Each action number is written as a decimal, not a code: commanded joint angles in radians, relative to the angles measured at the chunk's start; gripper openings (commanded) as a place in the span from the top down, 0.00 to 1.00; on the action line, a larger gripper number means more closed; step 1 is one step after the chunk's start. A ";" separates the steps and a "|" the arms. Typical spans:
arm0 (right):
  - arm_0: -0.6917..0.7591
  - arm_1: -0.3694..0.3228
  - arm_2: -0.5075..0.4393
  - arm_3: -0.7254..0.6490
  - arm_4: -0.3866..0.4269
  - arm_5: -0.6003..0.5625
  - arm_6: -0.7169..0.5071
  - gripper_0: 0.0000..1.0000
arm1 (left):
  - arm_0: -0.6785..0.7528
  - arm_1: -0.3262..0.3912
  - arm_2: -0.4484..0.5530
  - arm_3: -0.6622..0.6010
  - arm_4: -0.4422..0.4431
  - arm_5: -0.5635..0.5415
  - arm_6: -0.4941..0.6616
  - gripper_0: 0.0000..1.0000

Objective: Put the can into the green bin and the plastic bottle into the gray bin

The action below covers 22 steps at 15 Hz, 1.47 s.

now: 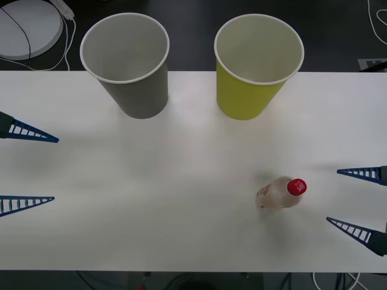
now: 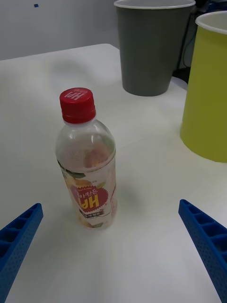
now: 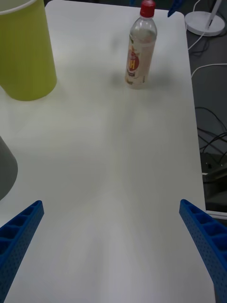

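Observation:
The plastic bottle (image 1: 279, 194) (image 2: 87, 165) (image 3: 139, 47) stands upright on the white table toward the front right, clear with a red cap and a yellow-red label. My right gripper (image 1: 334, 196) (image 2: 109, 204) is open just to its right, fingers level with the bottle and apart from it. The gray bin (image 1: 142, 96) (image 2: 149, 52) (image 3: 5, 170) stands at the back left and the green bin (image 1: 245, 99) (image 2: 208, 94) (image 3: 26, 57) at the back right, both upright. At the table's left side my left gripper (image 1: 55, 169) (image 3: 109, 202) is open and holds nothing. The can is out of view.
A white round base (image 1: 27, 27) (image 3: 205, 21) with cables lies on the dark floor beyond the table's far left corner. More cables (image 3: 208, 142) run along the floor past the table's front edge. The white table (image 1: 169, 181) is bare between the grippers except for the bottle.

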 commanded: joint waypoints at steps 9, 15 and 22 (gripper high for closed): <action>-0.106 0.079 0.114 0.001 0.085 0.044 -0.002 0.00 | 0.000 0.000 0.000 0.000 0.000 0.000 0.000 0.00; -0.152 0.087 0.185 -0.001 0.082 0.060 0.001 0.00 | 0.000 0.000 0.000 0.000 0.000 0.000 0.000 0.00; -0.186 0.107 0.221 0.001 0.080 0.060 0.002 0.00 | 0.000 0.000 0.000 0.000 0.000 0.000 0.000 0.00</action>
